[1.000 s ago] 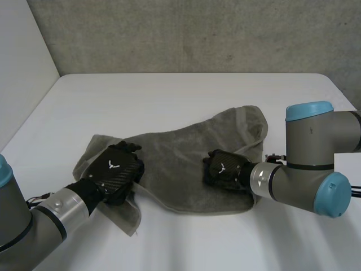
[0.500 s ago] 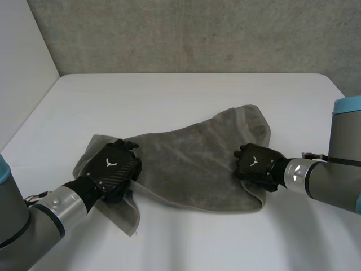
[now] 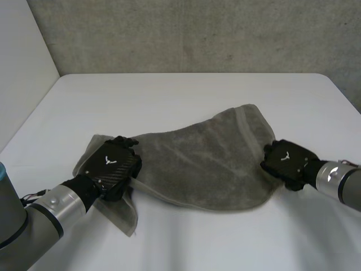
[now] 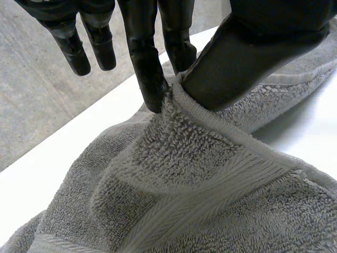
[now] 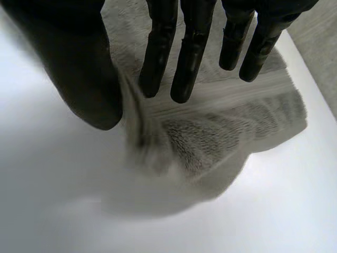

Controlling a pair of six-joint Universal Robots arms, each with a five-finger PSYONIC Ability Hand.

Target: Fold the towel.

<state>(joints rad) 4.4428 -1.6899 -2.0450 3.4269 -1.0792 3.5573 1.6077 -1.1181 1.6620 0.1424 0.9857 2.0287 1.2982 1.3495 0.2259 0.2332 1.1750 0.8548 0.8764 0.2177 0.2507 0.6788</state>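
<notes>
Change: right hand (image 3: 287, 162) has gone from the middle of the towel (image 3: 203, 169) out to its right edge over the last second, and that edge has drawn outward with it. Left hand (image 3: 113, 167) has barely shifted.
Towel: grey terry, lying lengthwise across the near half of the white bench (image 3: 169, 96). It is mostly flat in the middle. A loose flap trails from under the left hand toward the bench's near edge.
Left hand, head view: palm down on the towel's left end. The back of the hand covers its grip from this angle.
Left hand, wrist view: thumb (image 4: 247, 63) and one finger (image 4: 150, 84) are closed on a raised fold of the hem. The other fingers are straight and clear of the cloth.
Right hand, head view: knuckles up at the towel's right edge. The grip cannot be read from above.
Right hand, wrist view: fingers (image 5: 184, 63) are straight, with the thumb (image 5: 84, 79) opposite. A ridge of the towel's edge rises between the thumb and the nearest finger and is pinched there. The rest of that end lies bunched on the bench beyond the fingertips.
Arms: the left forearm comes in from the near left and the right from the right side.
Wall (image 3: 197, 34): bare concrete behind the bench.
</notes>
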